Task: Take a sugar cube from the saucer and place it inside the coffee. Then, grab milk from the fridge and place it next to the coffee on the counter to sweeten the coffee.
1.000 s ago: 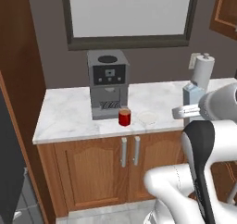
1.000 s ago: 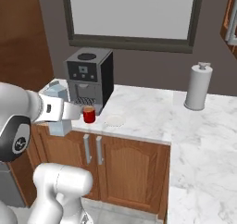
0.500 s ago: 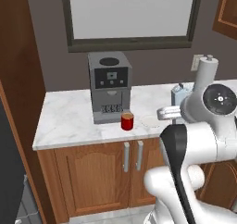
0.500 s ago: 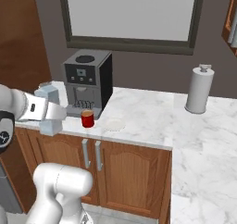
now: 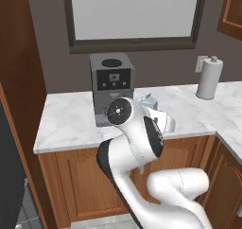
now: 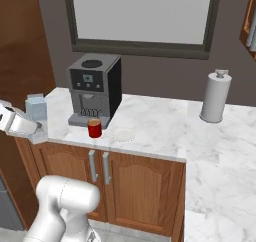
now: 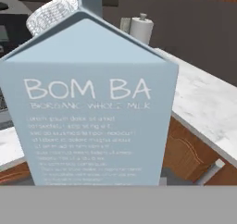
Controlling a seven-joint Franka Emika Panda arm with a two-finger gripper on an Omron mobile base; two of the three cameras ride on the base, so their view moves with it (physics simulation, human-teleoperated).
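The milk stands upright in the claw, close against the hand camera, its printed face and gable top toward the lens. In the right base view the carton rises just above the claw at the left end of the counter; in the left base view its peak shows just past the arm's elbow. The fingers themselves are hidden behind the carton, but the claw stands wide and the carton sits between them, so it looks clamped on the milk.

To the claw's right in the right base view, near but apart, the coffee stands on the counter in front of the coffee machine. The saucer lies just beyond the cup, farther from the claw. Well beyond both, at the far end of the counter by the wall, stands a paper-towel roll. A dark-framed window hangs above the machine.
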